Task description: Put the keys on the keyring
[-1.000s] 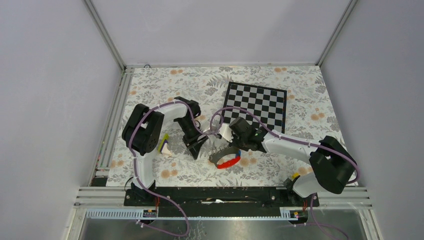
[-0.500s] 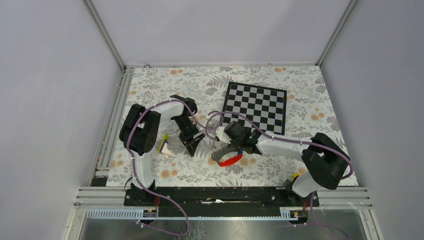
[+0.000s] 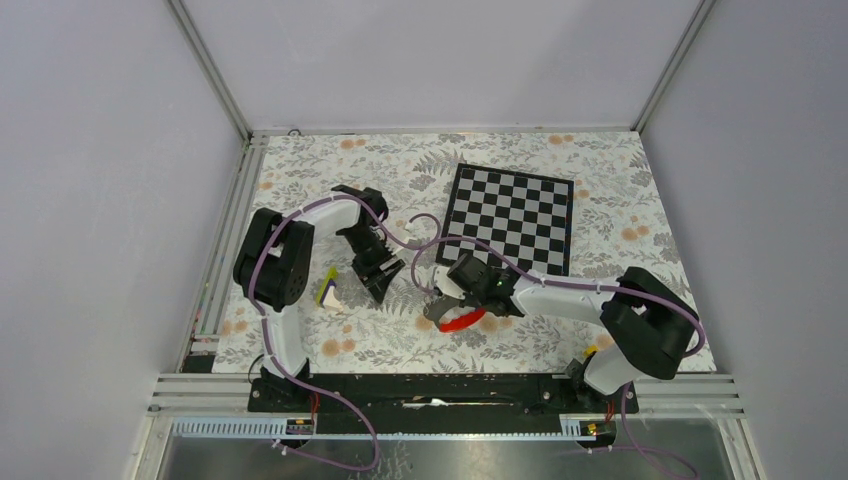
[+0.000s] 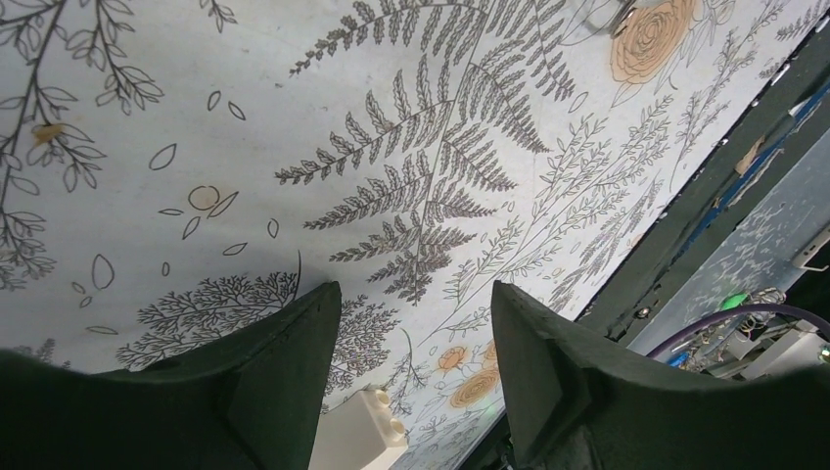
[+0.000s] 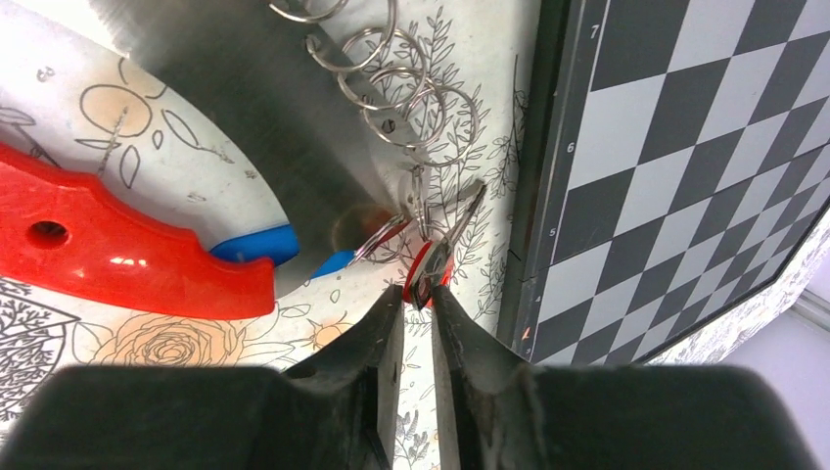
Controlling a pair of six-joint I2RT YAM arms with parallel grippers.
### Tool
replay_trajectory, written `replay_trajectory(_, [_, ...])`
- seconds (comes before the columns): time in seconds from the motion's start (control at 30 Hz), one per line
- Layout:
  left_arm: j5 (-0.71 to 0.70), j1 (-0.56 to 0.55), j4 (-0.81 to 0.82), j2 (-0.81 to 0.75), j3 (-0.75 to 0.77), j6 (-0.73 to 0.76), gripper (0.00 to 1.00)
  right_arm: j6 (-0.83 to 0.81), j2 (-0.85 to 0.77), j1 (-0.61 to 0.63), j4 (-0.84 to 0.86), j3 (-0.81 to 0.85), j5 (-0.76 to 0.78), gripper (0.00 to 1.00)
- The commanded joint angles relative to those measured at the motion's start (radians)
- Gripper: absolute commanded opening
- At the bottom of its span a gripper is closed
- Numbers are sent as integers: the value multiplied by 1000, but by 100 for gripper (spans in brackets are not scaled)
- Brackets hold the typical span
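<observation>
Red key (image 5: pixel 427 274), its tag edge-on, sits between the barely parted tips of the right gripper (image 5: pixel 419 294); whether they grip it is unclear. Just beyond lie the blue key (image 5: pixel 256 245) and the keyring (image 5: pixel 147 264). The left gripper (image 4: pixel 411 323) hangs spread and empty, well aside. If the jaws part too soon, the key could fall unthreaded.

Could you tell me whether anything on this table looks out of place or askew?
Only small things: the black-and-white chessboard lies slightly skewed to the floral-patterned table edges, and a yellow-green and white wedge-shaped block sits beside the left arm. Nothing looks spilled or damaged.
</observation>
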Motion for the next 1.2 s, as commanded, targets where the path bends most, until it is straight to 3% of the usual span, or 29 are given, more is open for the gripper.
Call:
replay_trajectory(0.0, [-64,10,64,-31,25,30,65,-1,1,17,-27,-2,16,25])
replay_trajectory(0.33, [-90,41,64,-60,29,36,67,-12,-51,18,-39,-26,58,40])
replay_trajectory(0.57, [-132,62,111,-128,31,30,75,-25,-135,-7,-10,-39,62,55])
replay_trajectory(0.87, [-234,82,342,-291,-23,-78,82,17,-235,-211,-1,36,-125,99])
replay_trajectory(1.17, [-272,152,597,-460,-102,-209,94,107,-327,-382,52,108,-214,100])
